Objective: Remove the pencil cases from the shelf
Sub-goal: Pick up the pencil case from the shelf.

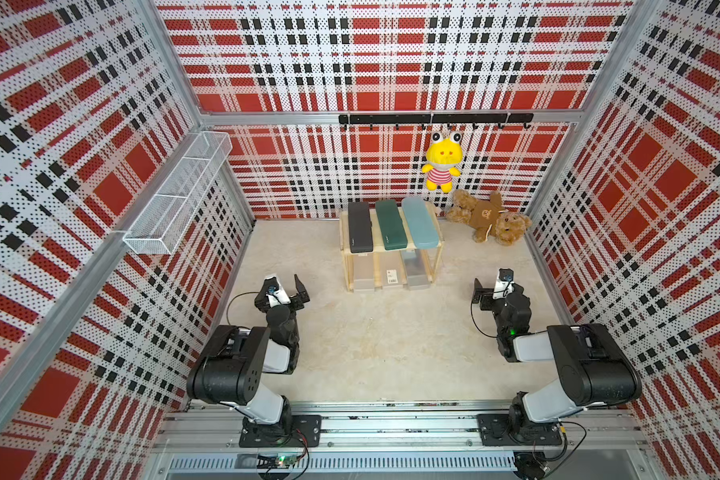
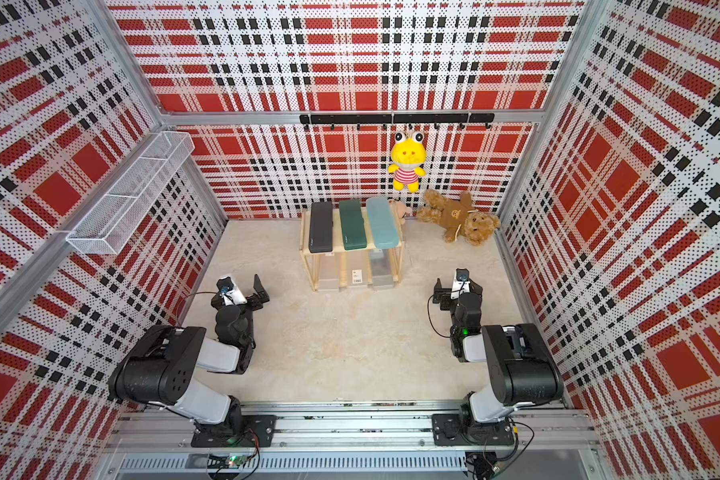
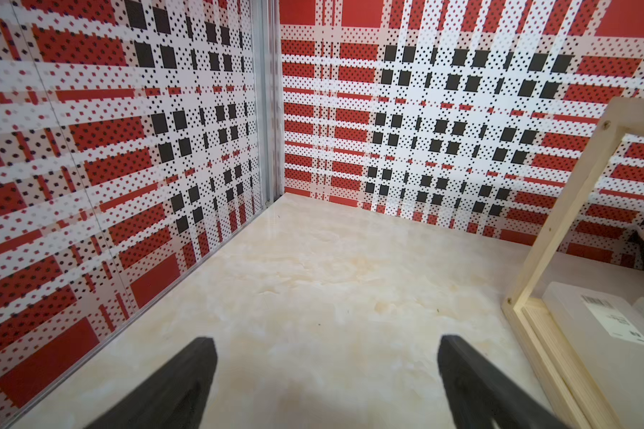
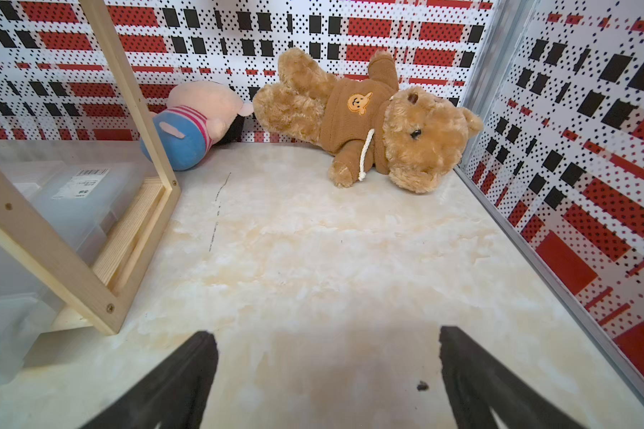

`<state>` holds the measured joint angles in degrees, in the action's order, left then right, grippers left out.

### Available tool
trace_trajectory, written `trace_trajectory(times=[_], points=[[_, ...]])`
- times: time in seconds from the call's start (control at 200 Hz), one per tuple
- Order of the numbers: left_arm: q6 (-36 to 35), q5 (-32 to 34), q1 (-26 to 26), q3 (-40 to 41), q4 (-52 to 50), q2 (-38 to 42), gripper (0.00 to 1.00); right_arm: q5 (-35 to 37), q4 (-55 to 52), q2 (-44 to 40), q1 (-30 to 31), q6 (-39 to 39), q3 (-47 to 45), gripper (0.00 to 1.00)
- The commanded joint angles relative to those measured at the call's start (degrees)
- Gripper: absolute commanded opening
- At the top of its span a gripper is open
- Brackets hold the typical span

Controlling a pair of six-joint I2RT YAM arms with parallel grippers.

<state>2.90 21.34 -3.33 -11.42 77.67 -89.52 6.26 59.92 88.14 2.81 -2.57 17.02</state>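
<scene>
Both sets of jaws stand spread wide and hold nothing. The left jaws hover low over the surface (image 3: 313, 260) at about 8 o'clock from the shelf (image 1: 377, 243), and the right jaws at about 4 o'clock, both clear of it.

All six pencil cases are on the shelf, which stands at 12 o'clock a short way in front of the back wall. On the upper board the black case (image 1: 359, 227), the dark green case (image 1: 389, 225) and the light teal-blue case (image 1: 420, 222) lie flat, side by side with only slim gaps. Three frosted cases (image 1: 391, 272) lie on the lower board. Each case has its long axis running 12 to 6, with a short end facing you at 6. The teal-blue one leans slightly toward 5.

Watch for these risks:
- **Shelf shifting:** it looks light on thin posts, so a case dragged against a rim could pull the whole rack.
- **Neighbouring cases:** with gaps this narrow, a jaw pushed between the top cases may shove the next one off.
- **Lower tier:** your jaws could strike a post or the upper board as you reach in, and the smooth frosted plastic may slip.
- **Teddy bear:** the teddy bear (image 4: 369, 115) lies at 3 o'clock of the shelf and could snag a wide right-arm swing
</scene>
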Motion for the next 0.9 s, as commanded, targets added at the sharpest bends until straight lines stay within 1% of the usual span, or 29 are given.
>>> trace_trajectory(times=[0.0,0.09,0.175,0.251,0.546,0.571,0.596,0.616,0.666,0.712,0.737,0.797,0.837,0.892], points=[[-0.55,-0.59,0.08,-0.84,0.91,-0.20,0.99,-0.11,0.53,0.28,-0.43,-0.16,0.97,1.00],[-0.39,-1.08,0.31,-0.97,0.51,-0.13,0.99,-0.23,0.46,0.31,-0.43,-0.23,1.00,1.00],[-0.29,-1.68,0.56,-1.13,0.39,-0.15,0.99,-2.24,-0.18,0.28,-1.48,-0.61,1.31,1.00],[0.28,-3.63,1.51,-1.47,-0.56,-0.08,0.99,-2.24,-0.18,0.33,-1.49,-0.64,1.29,1.00],[0.33,-3.52,1.45,-1.09,-0.46,0.31,0.99,-1.77,0.00,0.07,-1.47,-0.77,1.32,1.00],[0.23,-3.46,1.40,-1.10,0.01,0.48,1.00,-1.35,-2.30,-0.66,-1.49,-0.93,2.49,1.00],[0.10,-2.82,1.30,-1.54,-0.56,1.21,0.99,-0.85,-7.06,-2.18,-1.49,-1.15,4.22,1.00],[-0.07,-2.01,0.91,-2.25,-2.66,2.41,0.98,-0.53,-11.77,-3.66,-1.49,-1.27,6.14,1.00],[0.19,1.15,0.25,-5.21,-11.66,6.44,0.95,-0.46,-21.38,-6.50,-1.46,-1.31,10.80,1.00],[0.20,4.98,-0.86,-6.83,-16.28,9.58,0.95,-1.68,-25.13,-9.49,-1.18,-1.03,12.23,1.00],[0.22,5.84,-1.44,-7.15,-17.89,11.48,0.96,-1.76,-25.95,-11.37,-0.68,-0.86,12.12,1.00],[1.58,3.05,-2.16,-7.38,-21.19,16.16,0.96,-0.14,-28.92,-15.99,0.98,-0.30,11.77,1.00],[3.57,1.54,-2.32,-7.91,-23.80,18.77,0.96,1.83,-33.10,-19.10,2.84,-0.68,12.30,1.00],[6.61,0.21,-2.62,-10.04,-29.88,21.66,0.96,4.49,-39.58,-23.13,5.81,-2.35,13.46,1.00]])
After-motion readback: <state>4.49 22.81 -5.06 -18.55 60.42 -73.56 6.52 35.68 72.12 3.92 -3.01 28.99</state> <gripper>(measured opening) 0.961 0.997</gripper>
